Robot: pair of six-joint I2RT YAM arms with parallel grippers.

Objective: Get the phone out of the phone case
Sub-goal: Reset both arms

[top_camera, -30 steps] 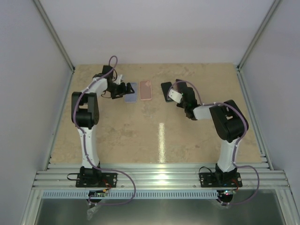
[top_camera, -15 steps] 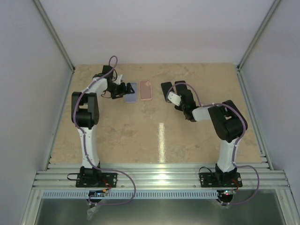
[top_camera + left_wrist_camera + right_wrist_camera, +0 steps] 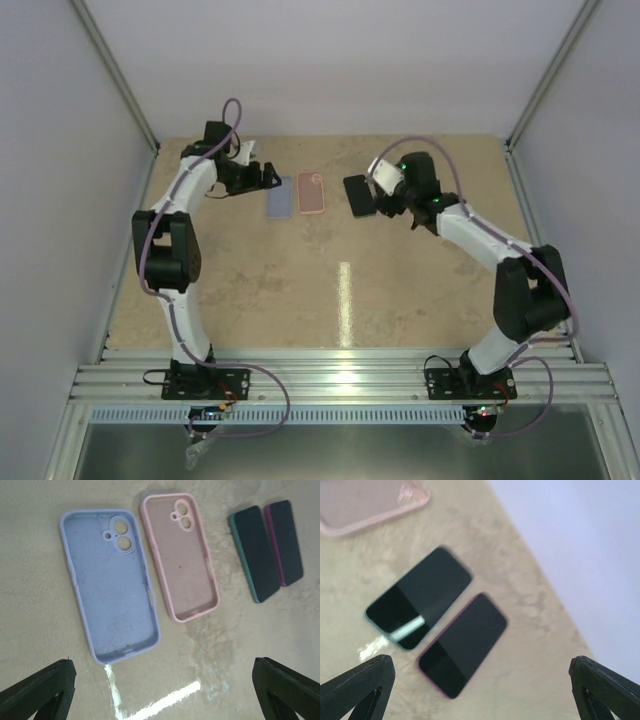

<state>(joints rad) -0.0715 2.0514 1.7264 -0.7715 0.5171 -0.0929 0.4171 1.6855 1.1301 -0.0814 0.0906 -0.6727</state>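
Observation:
Two empty phone cases lie side by side at the back of the table: a lavender case and a pink case, both hollow side up. To their right lie two bare phones, screens up: a teal-edged phone and a magenta-edged phone. My left gripper hangs open above the near end of the lavender case, holding nothing. My right gripper hangs open above the phones, also empty.
The beige tabletop is enclosed by pale walls at left, right and back. A bright strip of reflected light runs down its middle. The back wall stands close behind the phones.
My right gripper has opened and that arm has risen and stretched back over the phones. My left arm has risen, still near the lavender case.

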